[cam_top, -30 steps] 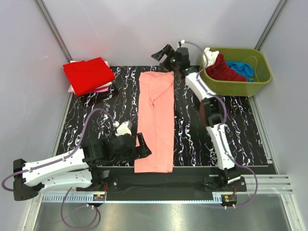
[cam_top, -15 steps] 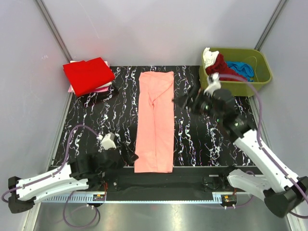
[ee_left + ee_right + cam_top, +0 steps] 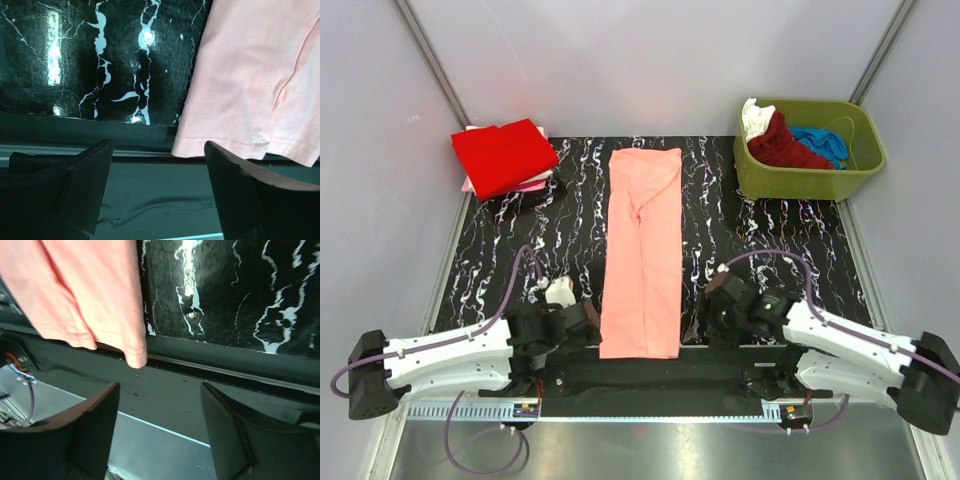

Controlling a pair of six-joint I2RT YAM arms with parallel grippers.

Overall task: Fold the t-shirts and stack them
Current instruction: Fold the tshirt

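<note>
Warm reds against dark marbling
Salmon-pink t-shirt (image 3: pixel 642 250) on the black, white-veined mat (image 3: pixel 560 230); bright red shirt (image 3: pixel 503 155) at its far-left corner; olive-green tub (image 3: pixel 800 182), far right.

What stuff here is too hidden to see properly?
1. Top view: the bright red shirt hides most of what lies beneath it, so nothing there can be counted.
2. Top view: the wall of the green tub hides the lower part of the bunched shirts inside.
3. Wrist views: picture edges cut off most of the salmon-pink shirt.
</note>
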